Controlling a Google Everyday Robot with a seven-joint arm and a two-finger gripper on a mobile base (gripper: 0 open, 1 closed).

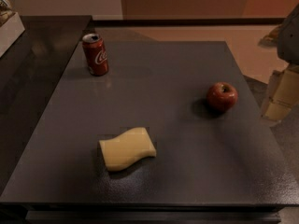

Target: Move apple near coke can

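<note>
Surveying the dark grey tabletop (196,171), I record three items on it. A pale yellow wavy sponge (127,148) lies flat, left of centre toward the near edge, touching nothing. It sits to the near side of the line between the other two items, not on it. A darker counter (32,87) adjoins the tabletop on the left, with a white object (7,29) cut off at the upper left corner.

The apple (222,96) rests on the right half of the tabletop, near the right edge and well apart from the sponge. It is round and red, paler around a dimpled top, and throws a shadow to its left. The coke can (95,54) stands upright at the far left corner, red with white script and a silver top, well apart from the apple.

My pincer (279,99) hangs beyond the right edge of the tabletop, partly cut off at the side, near the apple but not touching it. It has hold of neither the apple nor the can. Whether it is open or closed I cannot tell.
</note>
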